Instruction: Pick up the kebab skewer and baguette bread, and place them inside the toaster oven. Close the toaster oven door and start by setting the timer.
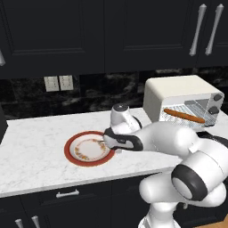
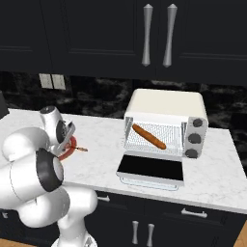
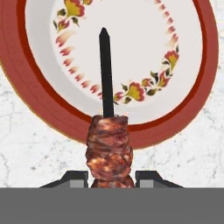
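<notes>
The jaws are clamped on the kebab skewer [image 3: 108, 148], one finger on each side of the meat chunks at the lower end; the dark stick tip points away from the hand, over the plate [image 3: 205, 87] below. In the right base view the gripper [image 2: 71, 130] hangs above the plate's red rim [image 2: 71, 144], and the free end of the skewer [image 2: 82, 149] projects past that rim over the tabletop [image 2: 96, 140]; in the left base view the wrist stands over the right edge of the plate [image 1: 71, 151], a white dish with a red border and floral band, resting on the white marble tabletop [image 1: 35, 147].

The baguette bread [image 2: 149, 136] lies diagonally on the rack inside the toaster oven [image 2: 166, 103]; the toaster oven door [image 2: 150, 167] is folded down flat, fully open, glass facing up; three knobs [image 2: 195, 137] run down the oven's right side. The oven stands well to the right of the plate; dark cabinets with silver handles [image 2: 147, 34] hang above.
</notes>
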Motion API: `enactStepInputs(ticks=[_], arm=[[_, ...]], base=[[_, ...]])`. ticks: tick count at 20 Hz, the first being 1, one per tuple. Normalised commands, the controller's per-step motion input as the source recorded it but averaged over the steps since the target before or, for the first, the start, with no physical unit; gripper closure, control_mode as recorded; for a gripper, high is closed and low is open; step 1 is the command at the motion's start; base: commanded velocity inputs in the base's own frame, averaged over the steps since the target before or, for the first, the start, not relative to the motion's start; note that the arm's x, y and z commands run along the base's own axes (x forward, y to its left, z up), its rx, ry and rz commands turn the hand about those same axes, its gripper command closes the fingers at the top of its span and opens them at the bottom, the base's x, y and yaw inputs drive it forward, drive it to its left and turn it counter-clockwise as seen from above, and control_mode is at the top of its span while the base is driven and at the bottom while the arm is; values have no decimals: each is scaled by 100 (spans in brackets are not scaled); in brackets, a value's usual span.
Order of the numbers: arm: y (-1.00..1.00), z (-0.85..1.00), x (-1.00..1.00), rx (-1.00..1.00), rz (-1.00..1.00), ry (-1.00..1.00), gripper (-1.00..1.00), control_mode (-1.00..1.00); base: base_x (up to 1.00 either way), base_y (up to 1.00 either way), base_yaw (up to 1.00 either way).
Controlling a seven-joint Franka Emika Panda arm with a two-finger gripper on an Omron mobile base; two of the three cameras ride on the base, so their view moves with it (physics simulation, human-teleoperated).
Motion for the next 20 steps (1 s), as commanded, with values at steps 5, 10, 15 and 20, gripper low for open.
enactStepInputs(ticks=[5, 10, 15, 20], arm=[[-56, 30, -41, 7, -30, 0, 100, -100], [-61, 31, -25, 4, -30, 5, 100, -100], [-74, 33, -17, 0, -20, 5, 100, -100], [-77, 27, -10, 0, -17, 4, 100, -100]], base=[[0, 0, 0], [0, 0, 0], [0, 0, 0], [0, 0, 0]])
